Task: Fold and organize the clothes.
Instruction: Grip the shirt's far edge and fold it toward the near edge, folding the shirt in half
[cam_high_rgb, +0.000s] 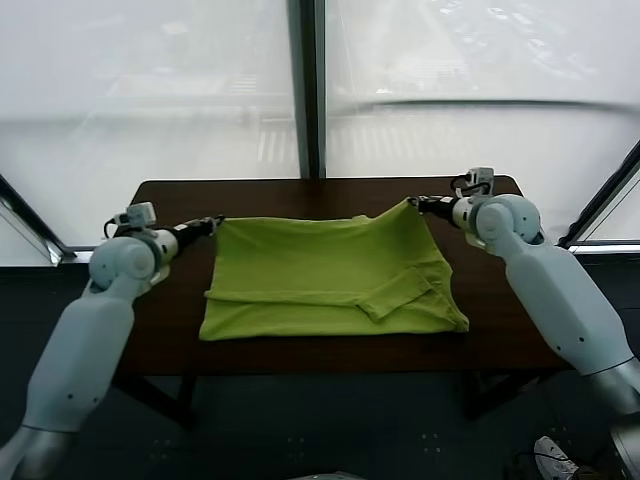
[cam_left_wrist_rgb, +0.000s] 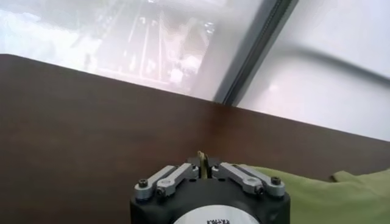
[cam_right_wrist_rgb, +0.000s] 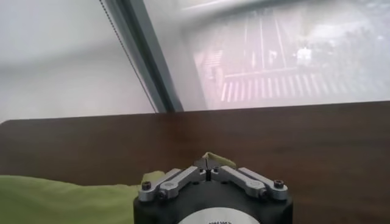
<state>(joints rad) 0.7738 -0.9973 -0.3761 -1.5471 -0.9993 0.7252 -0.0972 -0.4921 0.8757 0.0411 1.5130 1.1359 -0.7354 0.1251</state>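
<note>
The clothes are one lime-green T-shirt (cam_high_rgb: 330, 275) lying on the dark brown table (cam_high_rgb: 330, 192), folded over itself, with a sleeve turned in near the right front. My left gripper (cam_high_rgb: 213, 224) is shut on the shirt's far left corner, low over the table. A thin edge of green cloth (cam_left_wrist_rgb: 203, 163) stands pinched between its jaws in the left wrist view. My right gripper (cam_high_rgb: 417, 203) is shut on the far right corner, which is lifted a little off the table. A bit of that corner (cam_right_wrist_rgb: 214, 159) pokes out past its closed jaws.
The table's far edge runs close to a large window with a dark vertical frame post (cam_high_rgb: 308, 90). Bare tabletop shows behind the shirt and on both sides of it. Floor lies below the near edge, and a shoe (cam_high_rgb: 556, 458) shows at the lower right.
</note>
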